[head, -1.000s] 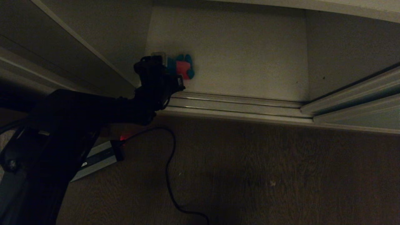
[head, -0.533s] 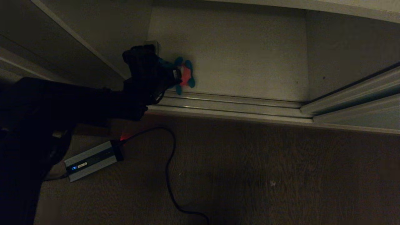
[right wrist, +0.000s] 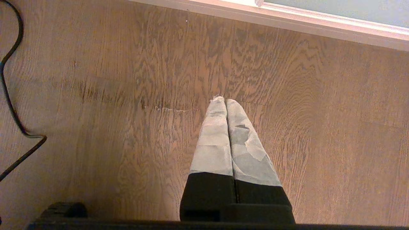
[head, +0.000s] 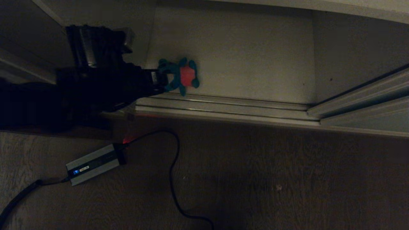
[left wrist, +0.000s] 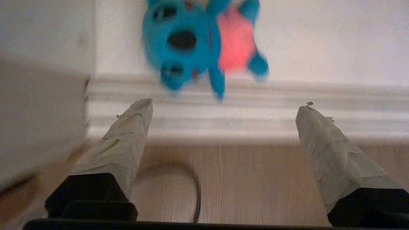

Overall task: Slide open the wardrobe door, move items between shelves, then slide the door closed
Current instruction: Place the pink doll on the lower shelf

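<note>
**Toy on the low shelf, my tool spread and empty**

My left tool (left wrist: 223,107) gapes wide, gripping nothing, above the wood floor (left wrist: 249,182). Beyond it the ribbed floor track (left wrist: 255,108) bars a low approach. Past that, the teal-blue plush toy (left wrist: 204,44) lies on the off-white shelf (left wrist: 319,38): soft, light, squashable. I'd pinch its pink-shirted belly. My right tool (right wrist: 225,102) idles, fingers pressed together.

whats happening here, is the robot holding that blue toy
No. The blue toy lies free on the bottom shelf, just behind the floor track. The left gripper is open and empty, off the toy on the floor side of the track. The right gripper is shut and idle above the wood floor. The wardrobe door stands slid open at the right.
</note>
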You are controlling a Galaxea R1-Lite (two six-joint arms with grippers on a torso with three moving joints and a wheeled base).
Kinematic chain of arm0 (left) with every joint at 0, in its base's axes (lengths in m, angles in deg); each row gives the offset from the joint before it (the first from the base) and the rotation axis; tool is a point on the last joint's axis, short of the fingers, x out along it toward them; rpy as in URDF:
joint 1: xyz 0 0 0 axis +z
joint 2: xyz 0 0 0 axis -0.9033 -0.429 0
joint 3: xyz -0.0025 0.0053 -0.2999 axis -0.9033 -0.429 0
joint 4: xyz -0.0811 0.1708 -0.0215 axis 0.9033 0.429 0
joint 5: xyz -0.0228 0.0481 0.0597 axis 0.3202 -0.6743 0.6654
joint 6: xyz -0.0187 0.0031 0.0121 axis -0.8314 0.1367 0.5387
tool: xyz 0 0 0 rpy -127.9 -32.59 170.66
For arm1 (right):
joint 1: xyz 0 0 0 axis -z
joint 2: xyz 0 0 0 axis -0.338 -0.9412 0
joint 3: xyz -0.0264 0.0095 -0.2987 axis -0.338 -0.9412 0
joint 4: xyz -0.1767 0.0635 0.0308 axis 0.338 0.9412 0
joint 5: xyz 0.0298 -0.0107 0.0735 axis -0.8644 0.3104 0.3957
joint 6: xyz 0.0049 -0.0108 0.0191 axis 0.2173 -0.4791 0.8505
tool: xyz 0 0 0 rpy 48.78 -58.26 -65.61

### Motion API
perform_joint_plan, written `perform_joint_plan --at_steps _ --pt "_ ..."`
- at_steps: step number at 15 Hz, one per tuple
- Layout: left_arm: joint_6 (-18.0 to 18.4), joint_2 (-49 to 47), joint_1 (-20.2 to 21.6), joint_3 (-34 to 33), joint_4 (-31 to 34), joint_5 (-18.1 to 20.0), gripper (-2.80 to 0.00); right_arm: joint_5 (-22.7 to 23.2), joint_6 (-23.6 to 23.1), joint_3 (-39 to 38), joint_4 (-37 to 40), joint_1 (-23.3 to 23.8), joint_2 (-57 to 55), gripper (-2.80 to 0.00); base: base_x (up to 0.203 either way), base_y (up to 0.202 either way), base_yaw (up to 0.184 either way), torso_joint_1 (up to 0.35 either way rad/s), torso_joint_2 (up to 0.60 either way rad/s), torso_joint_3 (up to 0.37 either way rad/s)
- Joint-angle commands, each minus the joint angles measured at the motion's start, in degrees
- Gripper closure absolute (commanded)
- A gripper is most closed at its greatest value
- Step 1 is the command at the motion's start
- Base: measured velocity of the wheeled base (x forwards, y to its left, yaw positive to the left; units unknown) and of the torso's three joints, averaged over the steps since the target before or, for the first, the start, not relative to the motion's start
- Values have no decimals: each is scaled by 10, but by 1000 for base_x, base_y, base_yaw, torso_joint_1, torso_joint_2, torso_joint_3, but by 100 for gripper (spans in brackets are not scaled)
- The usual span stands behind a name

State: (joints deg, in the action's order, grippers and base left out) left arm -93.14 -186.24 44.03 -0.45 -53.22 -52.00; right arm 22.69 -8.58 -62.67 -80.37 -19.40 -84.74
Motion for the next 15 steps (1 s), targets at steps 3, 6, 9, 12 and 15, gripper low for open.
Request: perform_joint_plan --at_steps 3,6,9,12,15 --pt "3 221 -10 -151 111 4 -280 1 0 -3 0 0 -1 0 0 0 0 0 0 0" --pt "3 351 -11 -234 202 5 -280 0 0 -3 0 0 0 0 0 0 0 0 0 0" --pt "3 462 -4 -265 362 35 -280 0 0 -3 0 0 0 0 0 0 0 0 0 0" --pt "11 547 63 -270 462 154 -280 1 0 -2 0 0 0 0 0 0 0 0 0 0" --pt "40 599 137 -270 535 250 -280 0 0 -3 0 0 -1 0 0 0 0 0 0 0"
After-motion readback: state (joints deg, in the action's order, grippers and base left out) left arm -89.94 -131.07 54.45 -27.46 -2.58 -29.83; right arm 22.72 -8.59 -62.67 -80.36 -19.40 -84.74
